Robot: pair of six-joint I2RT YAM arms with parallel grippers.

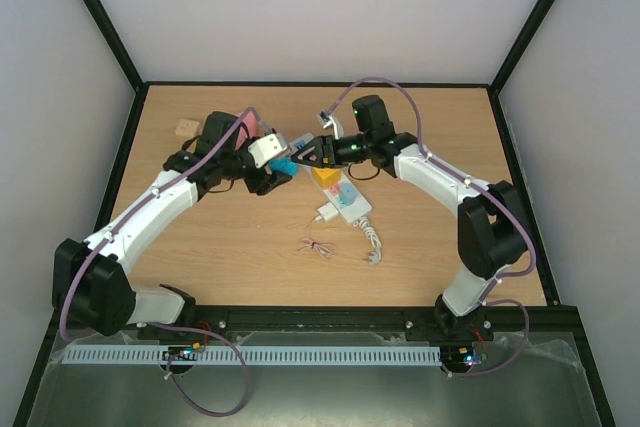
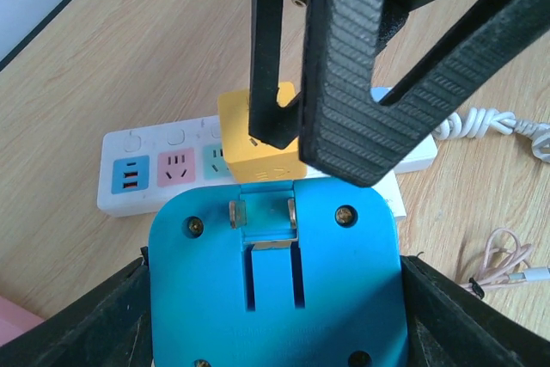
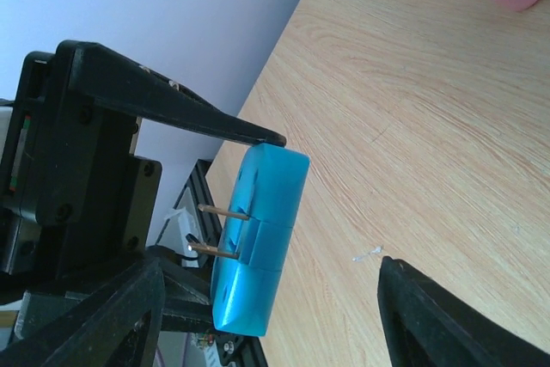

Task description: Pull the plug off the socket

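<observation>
L gripper (image 1: 278,169) is clamped on a blue pronged adapter (image 2: 275,298), a finger on each side edge, held off the table w/ its two metal prongs bare and pointing up. R gripper (image 1: 308,153) faces it from the right. Its jaws are apart and straddle the adapter's far edge w/o visible contact, so it grips nothing.

Socket (image 2: 120,199) lies mid-table below both tools, approx. diagonal, w/ its curled cord (image 2: 485,122) at the near-right end. A yellow cube (image 2: 236,135) sits on the strip next to the teal outlet patch.

Plug (image 1: 327,213) is against the socket's near-left side. From the top view it's too small to tell whether it's seated or just lying beside it. Its thin pinkish cable (image 1: 315,247) is bundled on the wood just near of it.

Pink block (image 1: 250,123) and tan block (image 1: 185,128) are far-left, well apart from the strip.
</observation>
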